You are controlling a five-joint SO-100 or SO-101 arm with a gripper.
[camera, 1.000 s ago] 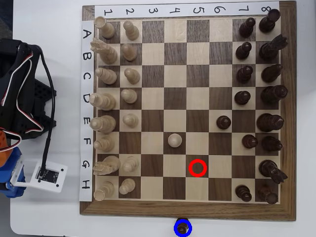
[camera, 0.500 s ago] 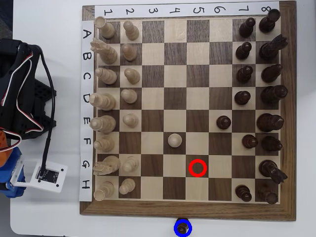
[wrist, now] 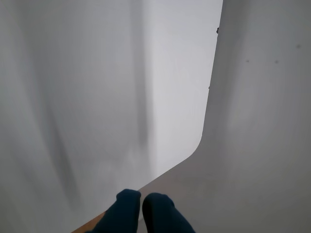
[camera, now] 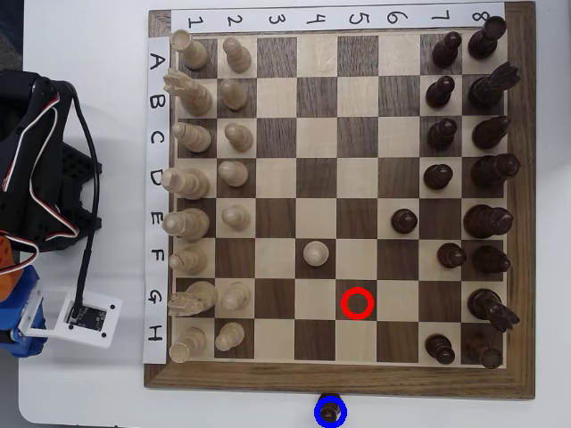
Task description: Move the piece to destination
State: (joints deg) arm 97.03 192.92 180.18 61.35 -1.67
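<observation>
A dark-brown pawn (camera: 331,411) stands inside the blue ring (camera: 318,421) just off the chessboard's (camera: 339,382) near edge, well away from the arm (camera: 36,192). In the wrist view the gripper (wrist: 141,198) shows its dark fingertips pressed together, holding nothing. The pawn looks light, rigid and smooth; its narrow neck under the head probably offers the surest hold.

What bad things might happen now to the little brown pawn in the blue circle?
The small dark-brown wooden pawn stands inside the bright-blue ring, off the wooden chessboard and near the white table's edge, so a bump might knock it off. The dark-blue fingers are closed; if the arm swings over the board, it might topple the nearest cream pieces.
</observation>
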